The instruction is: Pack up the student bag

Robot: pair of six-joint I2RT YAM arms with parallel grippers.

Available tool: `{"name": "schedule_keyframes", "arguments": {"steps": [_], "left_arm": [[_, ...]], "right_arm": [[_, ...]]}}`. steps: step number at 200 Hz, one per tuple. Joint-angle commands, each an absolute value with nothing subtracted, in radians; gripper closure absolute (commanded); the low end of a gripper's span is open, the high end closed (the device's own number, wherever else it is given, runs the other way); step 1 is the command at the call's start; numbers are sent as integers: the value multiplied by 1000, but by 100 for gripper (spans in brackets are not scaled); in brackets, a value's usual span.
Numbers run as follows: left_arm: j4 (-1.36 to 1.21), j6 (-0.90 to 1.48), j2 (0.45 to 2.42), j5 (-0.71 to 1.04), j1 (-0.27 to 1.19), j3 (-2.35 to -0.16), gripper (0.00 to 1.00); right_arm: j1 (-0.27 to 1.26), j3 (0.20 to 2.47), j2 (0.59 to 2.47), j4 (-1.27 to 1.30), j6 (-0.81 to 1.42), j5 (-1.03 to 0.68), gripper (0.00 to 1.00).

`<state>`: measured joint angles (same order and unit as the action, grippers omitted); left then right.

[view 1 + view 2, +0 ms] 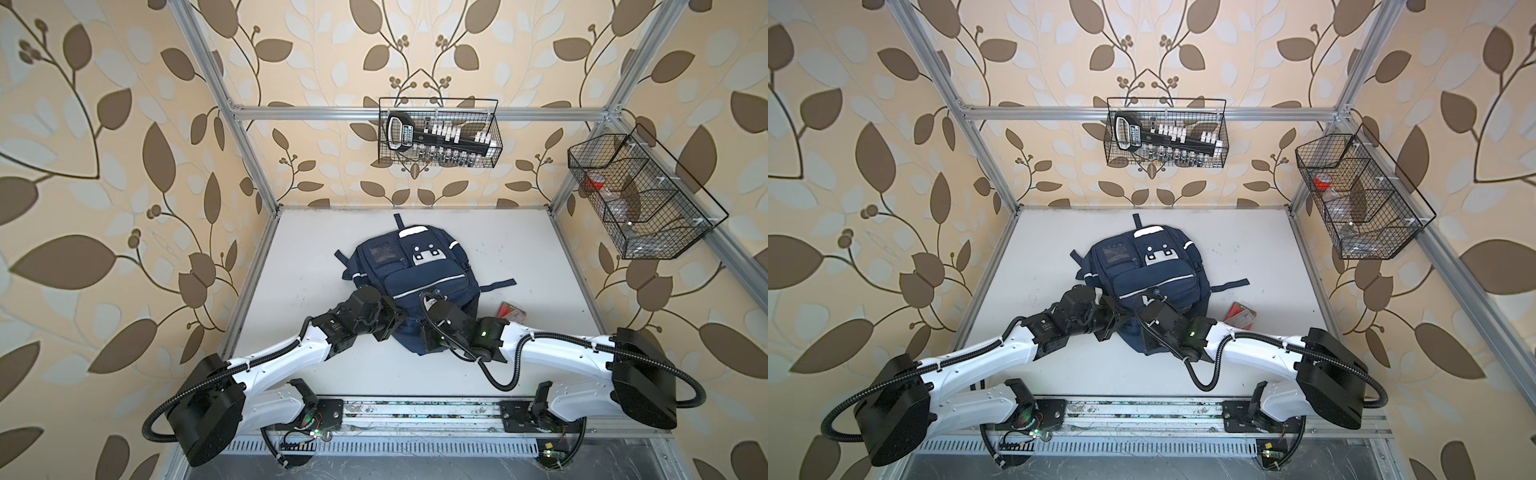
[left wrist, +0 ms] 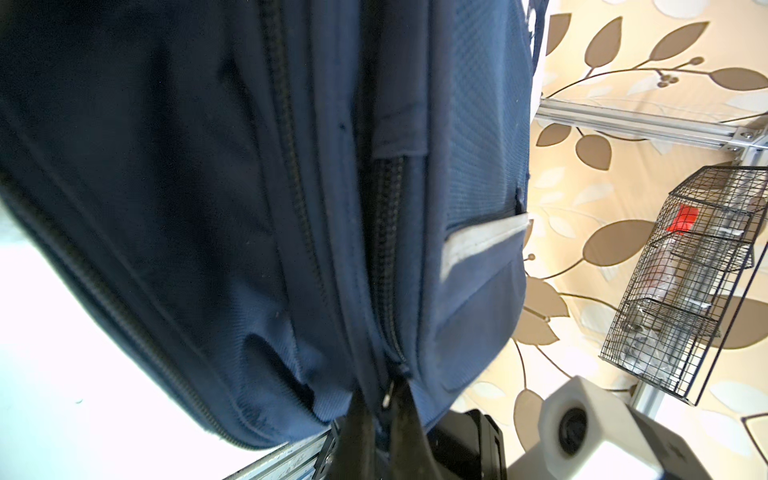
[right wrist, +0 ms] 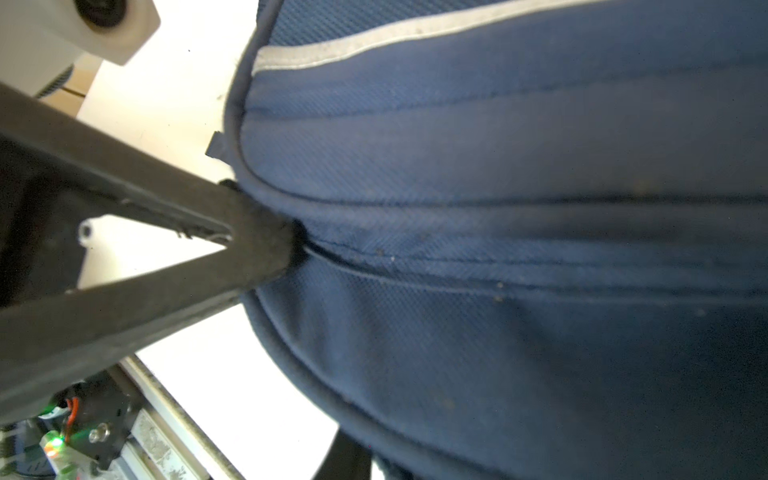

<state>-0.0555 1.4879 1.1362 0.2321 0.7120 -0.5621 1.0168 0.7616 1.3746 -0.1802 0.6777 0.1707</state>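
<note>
Black and pinched tight, the left claw [image 2: 386, 401] has its tips closed on what looks like the small metal zip pull [image 2: 389, 392], at the end of a zip line low in the middle of its wrist view. The right claw [image 3: 270, 245] has its tips drawn together too, left of centre in its wrist view. It presses on a piped seam and seems to nip the cloth there; how much it holds I cannot tell.

Both work at the near end of the navy-blue fabric backpack [image 1: 415, 266] with white reflective stripes. The backpack lies flat, pockets up, in the middle of the white counter [image 1: 540, 257], at the centre of both top views. A flat red packet [image 1: 510, 311] lies on the counter to the right of the backpack, apart from it.

To my eye this is the opening step, with one claw anchoring the cloth and the other set to draw the zip. The next move calls for a steady pull along the zip's curve with the fabric held taut, then a reach for the packet.
</note>
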Motion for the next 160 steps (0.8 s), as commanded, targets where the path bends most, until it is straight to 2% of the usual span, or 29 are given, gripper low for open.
{"name": "schedule_keyframes", "arguments": {"steps": [1,25,107,160], "left_arm": [[-123,1459,1115,243,704,-621,100],[-124,1462,1120,243,704,-621,100],[-72,1425,1120,244,703,-618,100],[6,1355,1084,256,703,-604,100]], "right_arm": [[1019,746,1359,-181,675,199,90],[1033,740,1327,-202,683,219,100],[1065,786,1260,-442,716,273,100],[1063,906,1321,-579,683,259,100]]}}
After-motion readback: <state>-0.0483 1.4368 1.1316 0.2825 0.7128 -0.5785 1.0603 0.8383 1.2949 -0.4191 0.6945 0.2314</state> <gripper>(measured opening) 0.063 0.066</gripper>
